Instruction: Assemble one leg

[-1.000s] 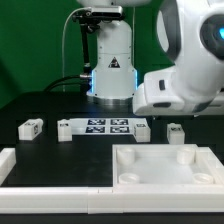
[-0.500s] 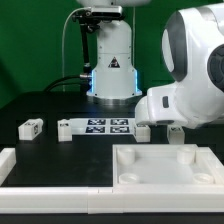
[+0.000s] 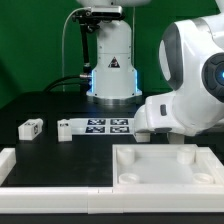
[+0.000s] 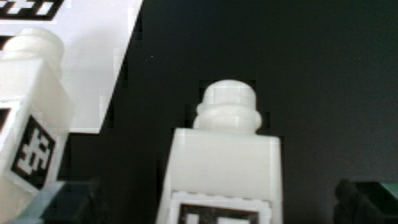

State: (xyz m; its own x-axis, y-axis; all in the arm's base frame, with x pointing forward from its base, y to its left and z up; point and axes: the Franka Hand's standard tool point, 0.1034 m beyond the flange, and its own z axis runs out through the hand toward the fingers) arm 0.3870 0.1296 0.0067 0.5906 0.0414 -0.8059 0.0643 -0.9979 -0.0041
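Observation:
In the wrist view a leg [image 4: 226,150], a small white block with a rounded peg at one end and a tag on its face, lies on the black table between my open gripper [image 4: 222,207]. The dark fingertips [image 4: 64,203] stand on either side of it without touching. A second leg [image 4: 32,110] lies beside it, by the marker board [image 4: 80,40]. In the exterior view my arm's white hand [image 3: 165,113] is low over the table at the right and partly hides both of these legs and hides the fingers.
Two more legs [image 3: 30,127] [image 3: 64,129] lie at the exterior view's left of the marker board [image 3: 105,127]. The large white panel with raised rim [image 3: 165,168] lies in front of my hand. A white rail [image 3: 20,160] runs along the front left.
My arm has come down over the right-hand leg. That leg showed in the exterior view earlier and is now partly hidden behind the hand.

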